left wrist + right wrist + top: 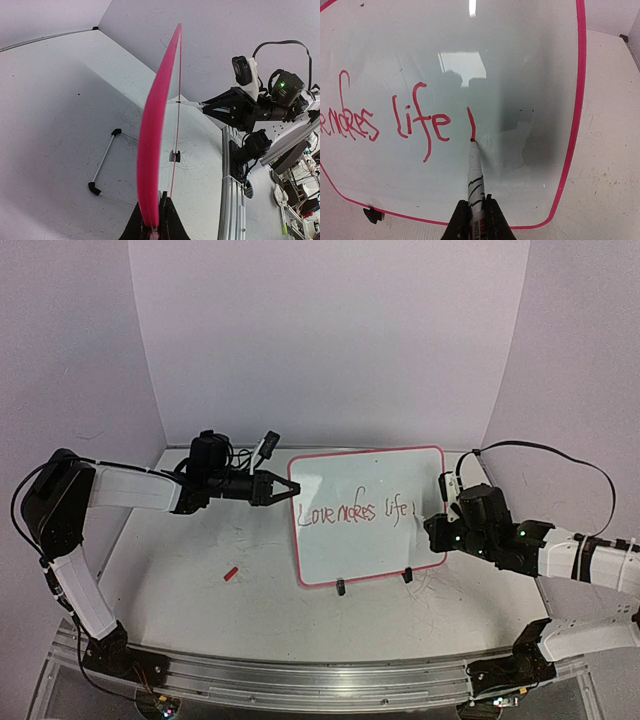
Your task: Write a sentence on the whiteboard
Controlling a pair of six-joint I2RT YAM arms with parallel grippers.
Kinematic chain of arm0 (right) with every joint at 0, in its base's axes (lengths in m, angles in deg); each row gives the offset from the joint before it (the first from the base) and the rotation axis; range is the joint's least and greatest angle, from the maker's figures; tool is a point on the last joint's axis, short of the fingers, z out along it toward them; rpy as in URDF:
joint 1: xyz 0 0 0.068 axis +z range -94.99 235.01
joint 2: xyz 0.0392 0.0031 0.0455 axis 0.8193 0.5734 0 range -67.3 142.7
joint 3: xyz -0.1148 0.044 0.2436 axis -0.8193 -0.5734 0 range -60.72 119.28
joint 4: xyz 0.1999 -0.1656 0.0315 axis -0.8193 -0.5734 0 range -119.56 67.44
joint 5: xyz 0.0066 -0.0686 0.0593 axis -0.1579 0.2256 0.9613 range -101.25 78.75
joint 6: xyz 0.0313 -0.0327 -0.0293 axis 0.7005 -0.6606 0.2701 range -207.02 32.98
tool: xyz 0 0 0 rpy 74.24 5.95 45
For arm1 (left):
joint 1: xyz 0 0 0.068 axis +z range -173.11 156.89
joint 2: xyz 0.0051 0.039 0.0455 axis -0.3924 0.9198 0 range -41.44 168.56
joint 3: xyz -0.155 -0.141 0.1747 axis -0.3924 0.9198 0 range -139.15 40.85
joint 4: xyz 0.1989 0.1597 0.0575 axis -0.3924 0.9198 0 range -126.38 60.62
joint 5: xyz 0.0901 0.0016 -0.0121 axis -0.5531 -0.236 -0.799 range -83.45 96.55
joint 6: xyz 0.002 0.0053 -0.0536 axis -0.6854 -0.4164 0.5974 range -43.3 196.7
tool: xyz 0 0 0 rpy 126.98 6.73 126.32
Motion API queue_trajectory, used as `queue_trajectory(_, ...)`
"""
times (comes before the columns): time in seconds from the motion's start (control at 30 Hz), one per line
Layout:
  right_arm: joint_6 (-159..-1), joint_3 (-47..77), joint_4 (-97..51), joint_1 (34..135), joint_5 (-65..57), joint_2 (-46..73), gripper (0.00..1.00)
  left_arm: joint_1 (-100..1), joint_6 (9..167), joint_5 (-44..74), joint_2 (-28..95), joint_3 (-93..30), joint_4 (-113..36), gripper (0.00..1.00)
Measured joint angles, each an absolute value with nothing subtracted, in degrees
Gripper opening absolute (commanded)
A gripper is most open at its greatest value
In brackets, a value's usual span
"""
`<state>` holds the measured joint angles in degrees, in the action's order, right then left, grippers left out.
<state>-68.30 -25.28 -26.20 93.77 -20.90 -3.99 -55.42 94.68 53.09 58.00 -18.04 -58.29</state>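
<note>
The whiteboard (365, 480) with a pink-red rim stands tilted on black feet mid-table. My left gripper (283, 490) is shut on its left rim, which runs edge-on up the left wrist view (155, 150). The red sentence (355, 512) reads "Love makes life" plus one short stroke. In the right wrist view the board (520, 65) fills most of the frame, with "life" (420, 122) and a new vertical stroke (470, 125). My right gripper (474, 212) is shut on a white marker (475, 180) whose red tip touches the board at the stroke's bottom end.
A small red marker cap (230, 574) lies on the table left of the board. The board's wire stand (104, 162) and black feet (340, 587) rest on the table. My right arm (260, 107) shows across the board in the left wrist view.
</note>
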Motion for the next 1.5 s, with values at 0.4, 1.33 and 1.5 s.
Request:
queue_trajectory(0.4,-68.35,-24.77,-25.53,93.82,-22.49,-3.63,0.0,-55.44,94.68,53.07,58.0,-18.04,-58.29,0.0)
queue_trajectory(1.33,-67.06,-23.58,-22.43,92.62,-22.32,-6.46,0.0,-55.44,94.63,53.13,58.0,-18.04,-58.29,0.0)
queue_trajectory(1.5,-66.79,-23.58,-22.29,91.96,-22.33,-5.68,0.0,-55.44,94.63,53.13,58.0,-18.04,-58.28,0.0)
